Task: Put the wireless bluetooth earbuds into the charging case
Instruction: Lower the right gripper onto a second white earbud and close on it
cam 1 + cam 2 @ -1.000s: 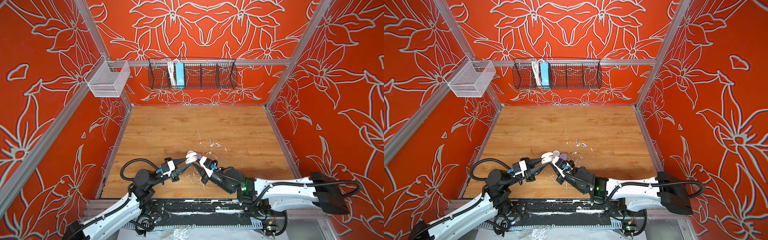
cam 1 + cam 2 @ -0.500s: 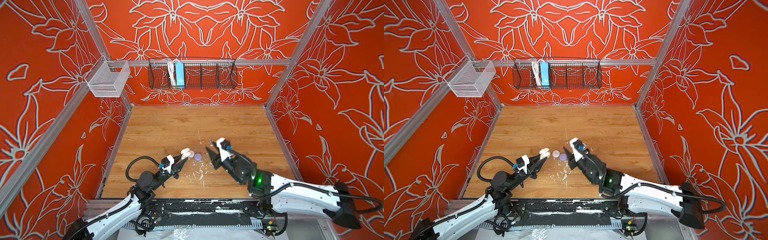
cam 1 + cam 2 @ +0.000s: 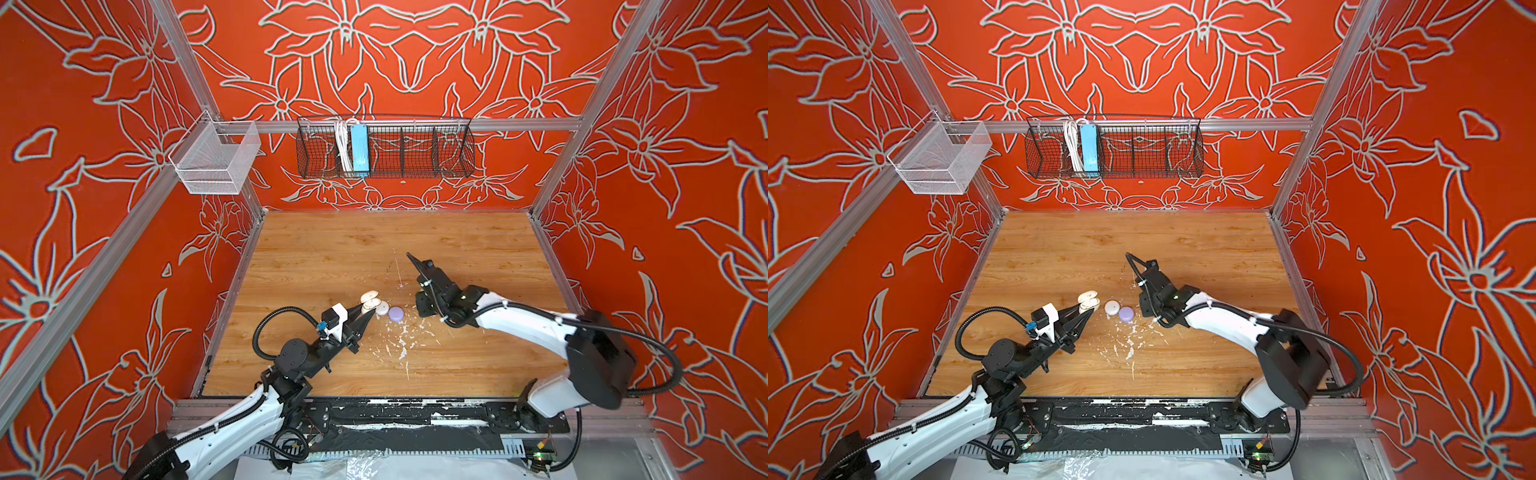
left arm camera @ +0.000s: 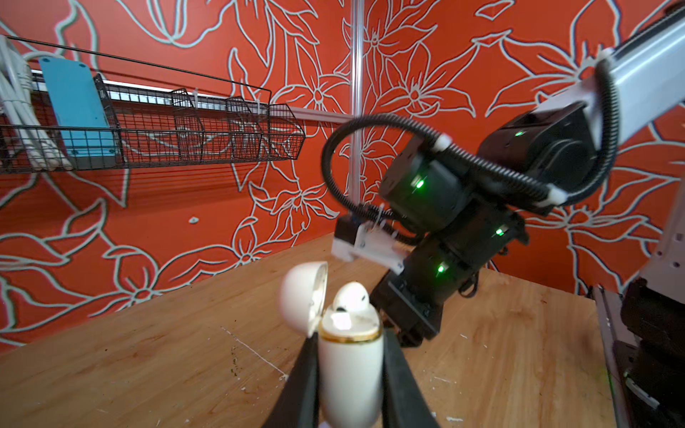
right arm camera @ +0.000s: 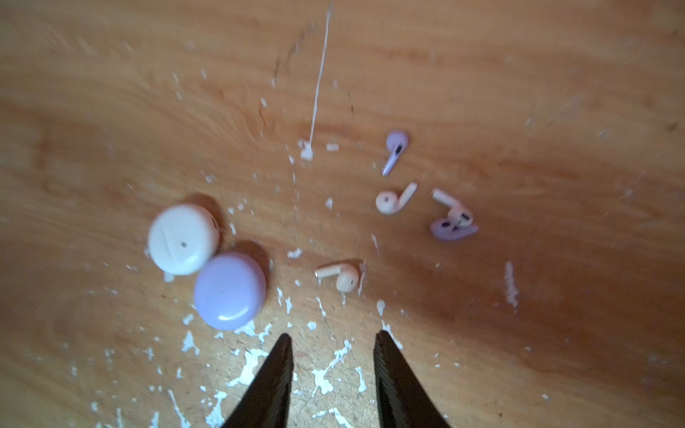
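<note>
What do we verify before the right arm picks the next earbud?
1. Left gripper clamped on open case: ok.
2. Lid swung open: ok.
3. Earbud in case fully seated: cannot tell.
4. Right gripper empty, jaws apart: ok.
5. Nearest cream earbud lying clear of the other buds: ok.
6. White earbud and lavender earbud separate: not ok, they touch.

Cream case [image 4: 350, 367], lavender case [image 5: 230, 291]
</note>
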Tool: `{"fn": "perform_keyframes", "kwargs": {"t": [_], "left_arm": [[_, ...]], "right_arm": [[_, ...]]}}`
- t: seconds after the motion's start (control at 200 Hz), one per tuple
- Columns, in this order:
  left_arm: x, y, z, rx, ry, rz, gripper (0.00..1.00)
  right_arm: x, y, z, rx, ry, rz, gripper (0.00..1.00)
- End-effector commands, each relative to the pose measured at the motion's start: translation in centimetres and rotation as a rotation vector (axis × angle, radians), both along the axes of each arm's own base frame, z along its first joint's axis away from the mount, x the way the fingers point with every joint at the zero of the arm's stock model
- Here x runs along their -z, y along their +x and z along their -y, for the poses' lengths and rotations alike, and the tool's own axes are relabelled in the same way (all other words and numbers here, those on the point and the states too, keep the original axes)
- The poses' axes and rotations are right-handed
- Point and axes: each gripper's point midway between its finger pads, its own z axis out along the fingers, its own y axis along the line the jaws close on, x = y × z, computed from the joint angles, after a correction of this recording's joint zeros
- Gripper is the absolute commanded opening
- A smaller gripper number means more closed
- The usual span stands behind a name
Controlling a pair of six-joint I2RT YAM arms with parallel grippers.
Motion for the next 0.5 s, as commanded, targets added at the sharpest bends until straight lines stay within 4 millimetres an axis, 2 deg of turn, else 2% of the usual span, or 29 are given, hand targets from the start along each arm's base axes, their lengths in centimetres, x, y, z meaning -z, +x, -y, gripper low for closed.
{"fn": "perform_keyframes", "kwargs": {"t": [0.0,0.175,0.495], "left_arm": [[-2.2,-0.7,-0.2,0.008,-0.017,0.072,0.0],[-2.3,-0.6,-1.0,-0.031,-0.034,0.081,0.0],[-2.6,-1.1,-0.7,-0.008,-0.02,0.1,0.0]], "right_arm": [[0.6,0.1,-1.2,0.01,0.045,-0.106,0.39],[2.3,0.8,-1.4,0.024,0.036,-0.14,0.39],[3.9,1.4,0.1,0.059,-0.057,-0.143,0.33]]}}
